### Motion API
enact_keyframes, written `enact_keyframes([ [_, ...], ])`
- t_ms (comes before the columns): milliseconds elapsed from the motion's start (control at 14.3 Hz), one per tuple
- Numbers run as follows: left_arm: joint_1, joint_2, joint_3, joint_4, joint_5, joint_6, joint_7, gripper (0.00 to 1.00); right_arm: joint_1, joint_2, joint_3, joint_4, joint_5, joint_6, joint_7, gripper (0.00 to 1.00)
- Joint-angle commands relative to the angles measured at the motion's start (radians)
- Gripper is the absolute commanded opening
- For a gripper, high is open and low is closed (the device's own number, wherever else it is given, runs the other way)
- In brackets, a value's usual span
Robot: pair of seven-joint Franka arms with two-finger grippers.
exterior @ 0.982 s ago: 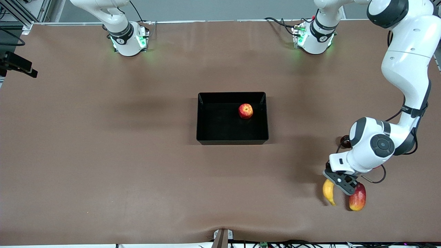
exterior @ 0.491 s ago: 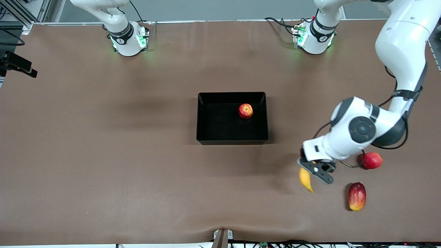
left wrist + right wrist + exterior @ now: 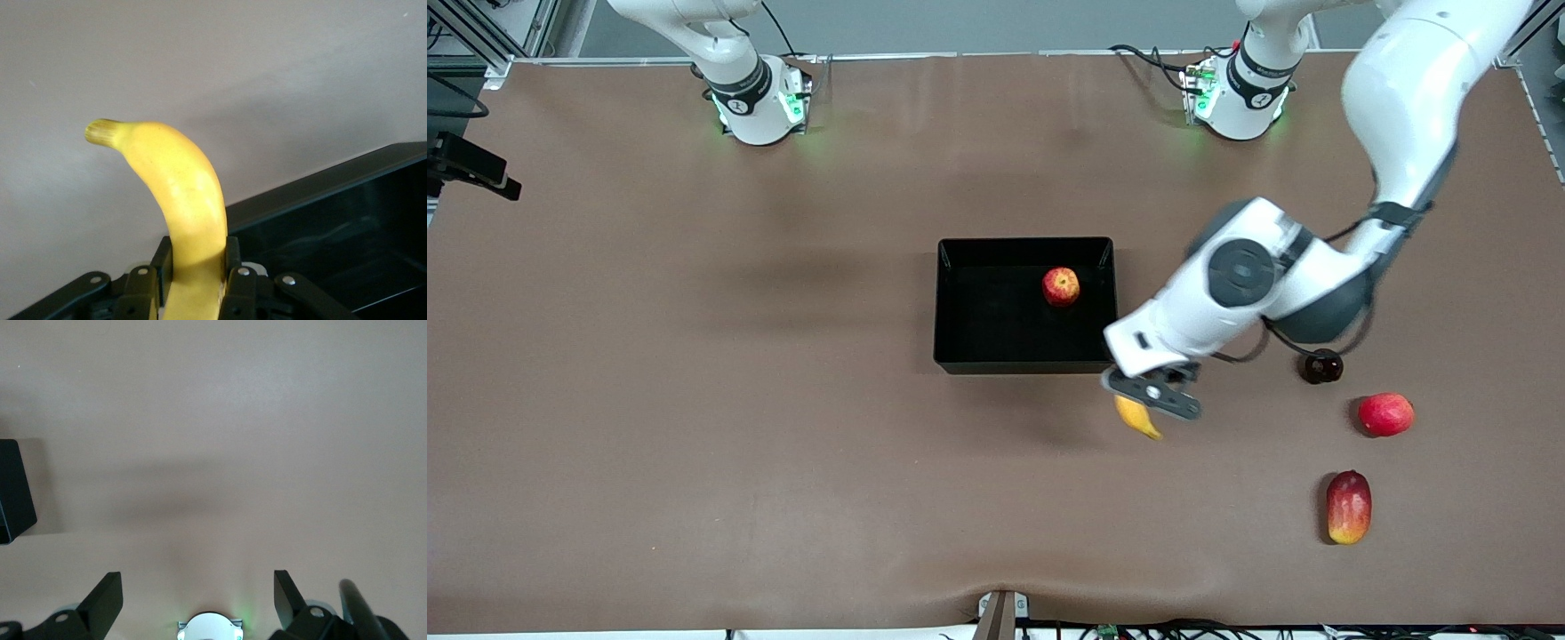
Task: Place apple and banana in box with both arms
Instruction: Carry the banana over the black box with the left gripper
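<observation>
The apple [image 3: 1061,286] lies inside the black box [image 3: 951,356] at mid-table. My left gripper [image 3: 1152,395] is shut on the yellow banana [image 3: 1138,417] and holds it in the air over the bare table by the box's corner nearest the front camera, toward the left arm's end. In the left wrist view the banana [image 3: 180,193] stands clamped between the two fingers, with the box's rim [image 3: 320,187] beside it. My right gripper [image 3: 198,597] is open and empty, high over the table near its own base; it shows at the left edge of the front view.
Three other fruits lie on the table toward the left arm's end: a small dark maroon fruit [image 3: 1320,366], a smooth pinkish-red fruit [image 3: 1385,414] and a red-and-yellow mango [image 3: 1348,507]. A corner of the box [image 3: 13,493] shows in the right wrist view.
My left gripper has lifted the banana from beside the mango and carried it toward the box. The right arm has not moved.
</observation>
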State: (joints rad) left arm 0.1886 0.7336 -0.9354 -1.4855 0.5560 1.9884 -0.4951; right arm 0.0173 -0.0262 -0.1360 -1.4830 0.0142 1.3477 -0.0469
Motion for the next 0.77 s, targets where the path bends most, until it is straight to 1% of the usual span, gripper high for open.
enact_keyframes([
  [0,-0.088,-0.016,0.001,-0.002,0.056,-0.019,-0.237,0.0,-0.025,-0.009,0.016,0.004,0.004,-0.007,0.012,1.0],
  [140,-0.187,-0.013,0.009,-0.002,0.09,-0.019,-0.366,0.0,-0.027,-0.009,0.016,0.006,0.004,-0.005,0.012,1.0],
  [210,-0.217,-0.01,0.013,-0.005,0.11,-0.019,-0.426,0.0,-0.027,-0.009,0.016,0.004,0.004,-0.005,0.012,1.0],
  [280,-0.237,-0.007,0.015,-0.01,0.12,-0.017,-0.491,0.0,-0.028,-0.009,0.016,0.004,0.006,-0.004,0.012,1.0],
  [351,-0.245,-0.003,0.013,-0.018,0.122,-0.011,-0.523,0.0,-0.028,-0.009,0.016,0.004,0.006,-0.002,0.012,1.0],
  [491,-0.297,-0.003,0.015,-0.036,0.128,-0.008,-0.565,0.0,-0.028,-0.009,0.016,0.004,0.006,-0.002,0.012,1.0],
  [701,-0.34,0.033,0.017,-0.041,0.202,0.018,-0.672,0.0,-0.03,-0.009,0.015,0.004,0.006,-0.002,0.012,1.0],
])
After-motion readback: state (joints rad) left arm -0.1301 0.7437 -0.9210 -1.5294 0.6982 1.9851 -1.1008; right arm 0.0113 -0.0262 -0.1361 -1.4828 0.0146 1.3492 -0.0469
